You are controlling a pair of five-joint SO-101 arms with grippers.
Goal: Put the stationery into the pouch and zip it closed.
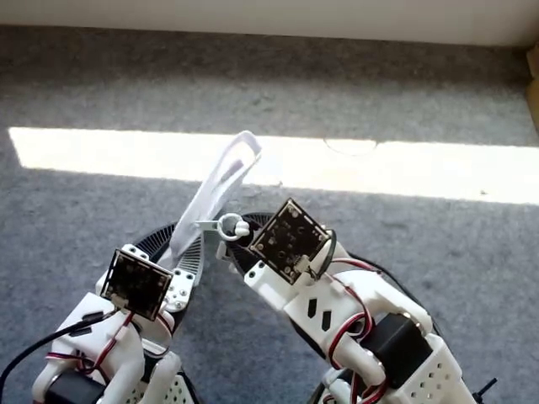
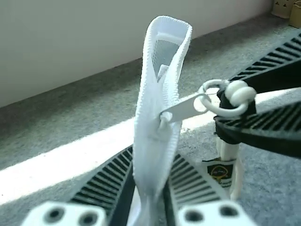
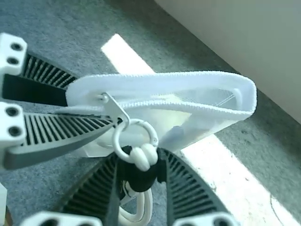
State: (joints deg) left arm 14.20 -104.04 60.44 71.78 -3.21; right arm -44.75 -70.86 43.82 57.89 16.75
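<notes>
- The pouch (image 1: 215,189), white with mesh sides, stands on edge above the grey carpet (image 1: 404,252); its near end is low between the two arms and its far end rises over the strip of sunlight (image 1: 421,168)
- The left gripper (image 1: 179,247), at the near left, has its black ribbed jaws pressed against both faces of the pouch at the near end; the left wrist view shows the pouch (image 2: 157,108) rising straight up from between them (image 2: 151,165)
- The right gripper (image 1: 240,229), at the near right, meets the pouch from the right; its jaws are pinched on a white knotted cord (image 3: 141,160) that hangs from the ring (image 3: 134,139) of the zip pull (image 3: 113,108)
- In the right wrist view the pull lies flat, pointing from the slider towards the right gripper (image 3: 139,162); the slider sits at the near end of the pouch (image 3: 188,108), just beside the left gripper (image 3: 80,101)
- From the slider to the far end the two toothed edges seem to stand apart, so the mouth looks open, though the mesh makes this hard to judge; what lies inside cannot be made out
- A pale wall (image 1: 253,13) runs along the far edge of the carpet
</notes>
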